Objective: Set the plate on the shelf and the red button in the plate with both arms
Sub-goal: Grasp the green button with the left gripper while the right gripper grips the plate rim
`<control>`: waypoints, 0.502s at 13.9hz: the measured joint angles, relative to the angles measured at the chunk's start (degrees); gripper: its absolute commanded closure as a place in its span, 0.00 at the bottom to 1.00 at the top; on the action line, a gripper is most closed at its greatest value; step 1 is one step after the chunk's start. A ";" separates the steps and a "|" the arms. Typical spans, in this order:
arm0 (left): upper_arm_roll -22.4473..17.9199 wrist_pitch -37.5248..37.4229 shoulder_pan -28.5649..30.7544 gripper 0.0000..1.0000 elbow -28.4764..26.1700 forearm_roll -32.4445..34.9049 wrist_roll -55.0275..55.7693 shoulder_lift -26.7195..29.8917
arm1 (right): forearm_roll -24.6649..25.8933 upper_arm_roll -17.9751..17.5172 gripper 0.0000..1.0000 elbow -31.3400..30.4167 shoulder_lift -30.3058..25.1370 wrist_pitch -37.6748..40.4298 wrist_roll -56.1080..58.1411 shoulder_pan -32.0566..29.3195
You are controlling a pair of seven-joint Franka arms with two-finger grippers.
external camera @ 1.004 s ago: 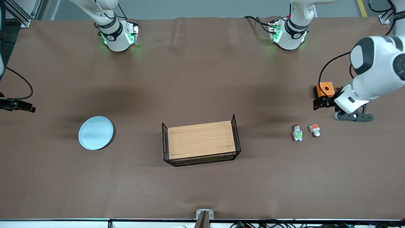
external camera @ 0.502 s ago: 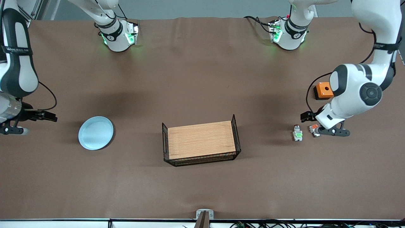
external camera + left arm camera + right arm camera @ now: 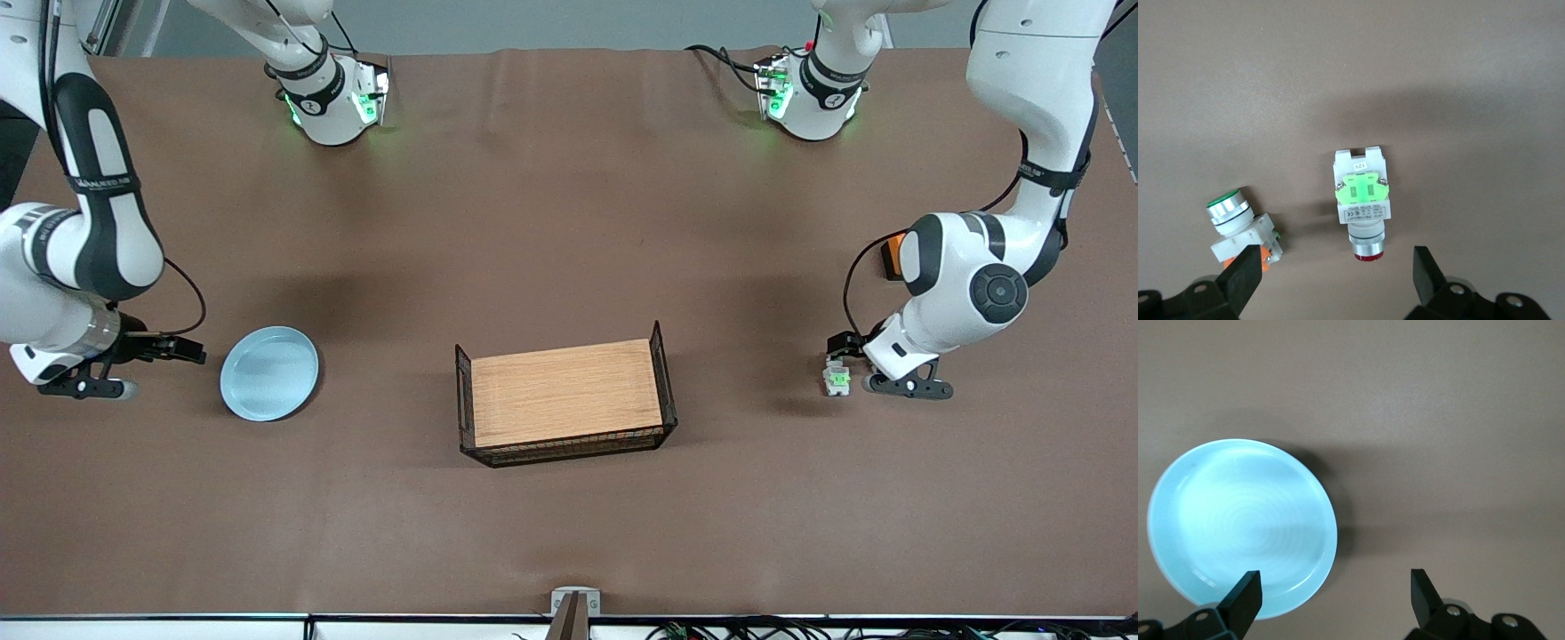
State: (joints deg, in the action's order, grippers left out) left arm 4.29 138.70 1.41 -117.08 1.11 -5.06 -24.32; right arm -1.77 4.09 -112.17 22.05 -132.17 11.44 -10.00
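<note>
The pale blue plate (image 3: pixel 269 372) lies on the brown table toward the right arm's end; it also shows in the right wrist view (image 3: pixel 1241 527). My right gripper (image 3: pixel 188 353) is open and empty well above the table beside the plate's rim, one fingertip over the rim in its wrist view (image 3: pixel 1335 593). The red button (image 3: pixel 1363 200) lies on its side, green block up, red cap toward my left gripper (image 3: pixel 1335 277). That gripper is open and empty over the cap end. In the front view the button (image 3: pixel 836 382) shows partly under the left gripper (image 3: pixel 843 345).
A wooden tray (image 3: pixel 566 400) with black wire ends stands mid-table. A similar white piece with an orange block and green cap (image 3: pixel 1241 227) lies beside the red button, by one left finger. An orange box (image 3: pixel 892 253) sits partly hidden by the left arm.
The left gripper has moved from beside the orange box to over the red button. The right arm has swung in from the table's end to the plate's rim.
</note>
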 measured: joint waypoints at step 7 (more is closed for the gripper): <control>0.04 2.27 -1.05 0.00 1.44 0.06 0.77 -4.95 | -0.13 0.14 0.18 -2.86 3.92 -5.97 -0.12 -0.01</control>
State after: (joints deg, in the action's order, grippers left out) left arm 4.33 140.96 0.36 -115.64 1.18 -4.29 -29.27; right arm -1.91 4.23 -115.03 25.97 -138.14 11.32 -10.02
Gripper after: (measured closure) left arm 0.000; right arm 0.119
